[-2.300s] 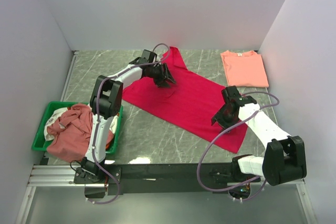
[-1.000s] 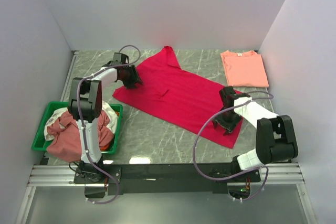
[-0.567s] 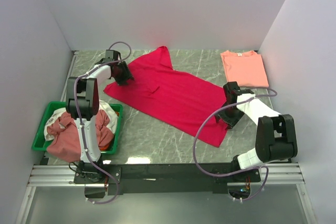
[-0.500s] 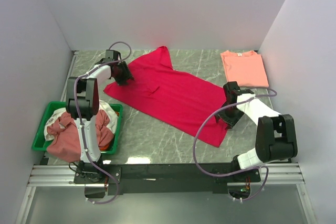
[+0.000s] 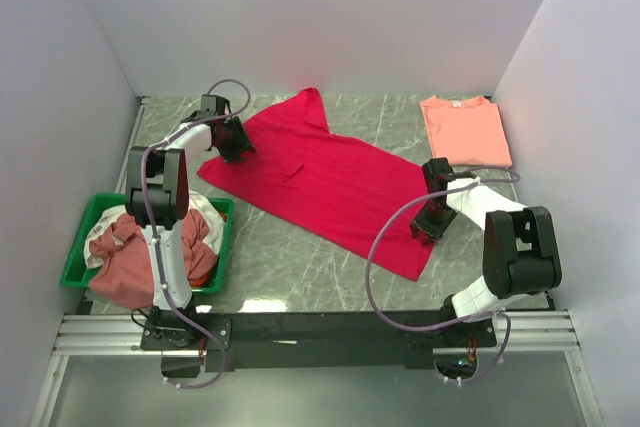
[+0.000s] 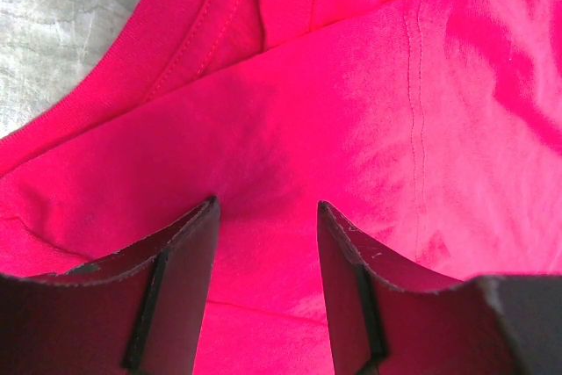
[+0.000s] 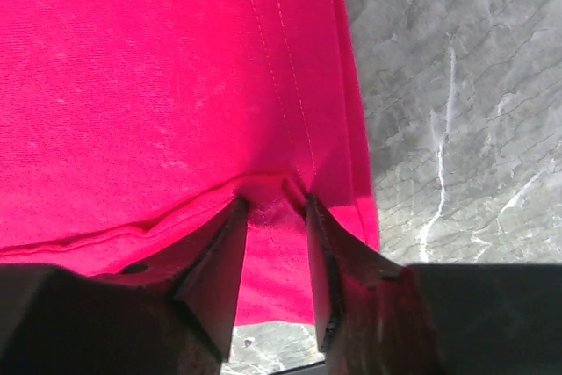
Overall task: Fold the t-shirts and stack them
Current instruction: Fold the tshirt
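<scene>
One crimson t-shirt (image 5: 330,182), edge pinched between the right fingers (image 7: 215,283)

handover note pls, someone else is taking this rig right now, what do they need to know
Left gripper: fingers pressed on the red t-shirt at its far left corner, standing apart with cloth between them; whether it truly grips cannot be told.
Right gripper: pinched on the hem at the shirt's near right edge.
The red t-shirt lies flat and folded in half lengthwise across the table.
Done: one salmon t-shirt lies folded at the far right.
Left: finish folding the red one, probably stack it on the salmon one, then work through the heap of t-shirts in the green tray.
</scene>
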Controlling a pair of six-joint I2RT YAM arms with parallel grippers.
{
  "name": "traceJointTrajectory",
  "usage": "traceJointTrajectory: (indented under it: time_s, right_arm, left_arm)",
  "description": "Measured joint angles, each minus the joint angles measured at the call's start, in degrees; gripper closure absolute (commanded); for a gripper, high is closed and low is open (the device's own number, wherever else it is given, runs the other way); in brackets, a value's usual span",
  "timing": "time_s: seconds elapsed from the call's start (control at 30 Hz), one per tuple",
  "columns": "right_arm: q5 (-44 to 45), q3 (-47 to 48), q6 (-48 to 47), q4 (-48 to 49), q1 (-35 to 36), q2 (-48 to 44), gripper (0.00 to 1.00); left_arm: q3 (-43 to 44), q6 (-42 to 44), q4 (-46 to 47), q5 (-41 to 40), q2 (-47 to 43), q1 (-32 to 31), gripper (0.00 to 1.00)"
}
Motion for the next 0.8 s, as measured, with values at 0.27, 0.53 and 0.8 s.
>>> traceJointTrajectory:
  time_s: [0.27, 0.53, 0.8]
  right_arm:
    - [-0.2, 0.0, -0.2, 0.5, 0.0, -0.2, 0.87]
    - [0.0, -0.1, 0.2, -1.8, 0.0, -3.6, 0.81]
    - [0.0, -1.1, 0.2, -3.2, 0.0, -6.0, 0.78]
  left_arm:
    - [0.0, 0.0, 0.0, 0.0, 0.0, 0.0, 0.45]
    - [0.0, 0.0, 0.0, 0.0, 0.0, 0.0, 0.45]
    - [0.0, 0.0, 0.1, 0.0, 0.0, 0.0, 0.45]
